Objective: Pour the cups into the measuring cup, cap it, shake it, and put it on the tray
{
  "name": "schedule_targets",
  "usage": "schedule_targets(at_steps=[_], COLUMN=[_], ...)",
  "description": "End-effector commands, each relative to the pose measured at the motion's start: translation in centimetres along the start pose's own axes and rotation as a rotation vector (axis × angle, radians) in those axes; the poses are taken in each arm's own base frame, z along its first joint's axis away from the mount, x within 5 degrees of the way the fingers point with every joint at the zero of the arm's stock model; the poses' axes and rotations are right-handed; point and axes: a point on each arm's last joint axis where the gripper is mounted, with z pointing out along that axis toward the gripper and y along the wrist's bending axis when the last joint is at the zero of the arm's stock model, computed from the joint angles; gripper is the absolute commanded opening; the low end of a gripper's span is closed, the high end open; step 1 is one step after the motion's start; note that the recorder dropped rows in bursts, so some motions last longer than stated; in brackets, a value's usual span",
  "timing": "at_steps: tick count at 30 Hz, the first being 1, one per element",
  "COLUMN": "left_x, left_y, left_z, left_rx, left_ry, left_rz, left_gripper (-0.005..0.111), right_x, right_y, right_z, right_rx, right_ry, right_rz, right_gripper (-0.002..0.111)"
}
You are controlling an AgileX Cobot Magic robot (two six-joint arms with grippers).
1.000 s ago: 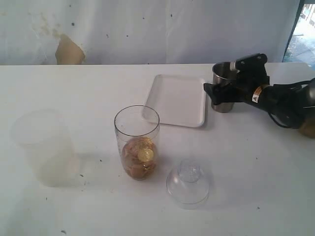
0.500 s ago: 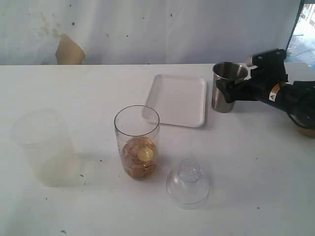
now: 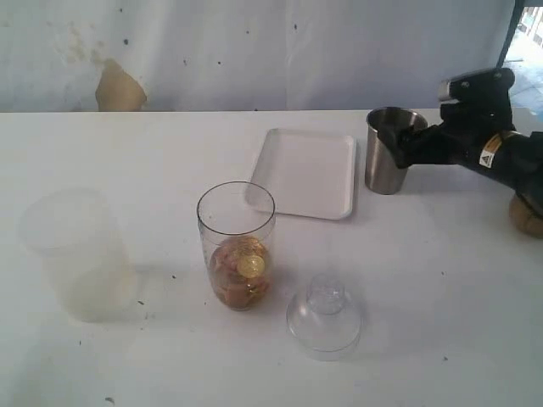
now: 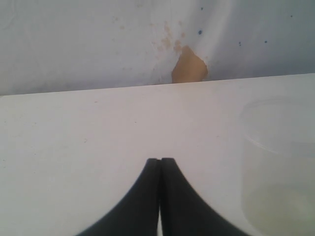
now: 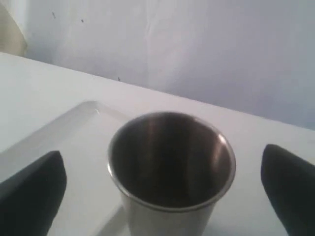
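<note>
Backing away from the empty steel tumbler (image 3: 386,151) beside the tray (image 3: 310,170), the right gripper (image 3: 410,153) stands wide, grasping nothing; the left gripper (image 4: 160,164) is pressed closed, empty. The measuring cup (image 3: 237,250) holds golden pieces, so fitting the cap (image 3: 323,315) likely comes next.

White table (image 3: 424,280) carries tray (image 3: 305,172), steel tumbler (image 3: 383,167), measuring cup (image 3: 237,229), cap (image 3: 324,318), frosted cup (image 3: 76,254), wooden cup (image 3: 525,219).

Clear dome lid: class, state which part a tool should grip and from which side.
Probably grip the short round neck of the dome lid, from straight above: it sits rim down with the neck upright, and the dome flares wide and sloped.
</note>
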Motion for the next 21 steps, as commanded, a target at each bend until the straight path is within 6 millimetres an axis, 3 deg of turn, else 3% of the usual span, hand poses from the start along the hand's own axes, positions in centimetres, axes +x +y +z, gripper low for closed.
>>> schedule_targets(at_steps=[1,8,12,17,21], left_x=[0.0,0.0,0.0,0.0,0.0], left_y=[0.0,0.0,0.0,0.0,0.0], left_z=[0.0,0.0,0.0,0.0,0.0], left_rx=[0.003,0.003,0.003,0.003,0.003], left_ry=[-0.001,-0.001,-0.001,-0.001,-0.001], left_rz=[-0.011,-0.011,-0.011,-0.011,-0.011], left_gripper=[0.0,0.0,0.0,0.0,0.0], right_x=[-3.4,-8.7,-10.3,-8.2,-6.1], right_y=[-0.1,-0.9,-1.9,-3.6,-5.5], right_z=[-1.8,-6.4,-8.8,-11.1,-13.0], right_rx=[0.029,0.231,0.408,0.625,0.724], right_ry=[-0.051,0.049,0.189,0.574,0.678], right_rz=[0.053,0.064,0.156,0.215,0.331], right_gripper=[0.105,0.105,0.105,0.105,0.105])
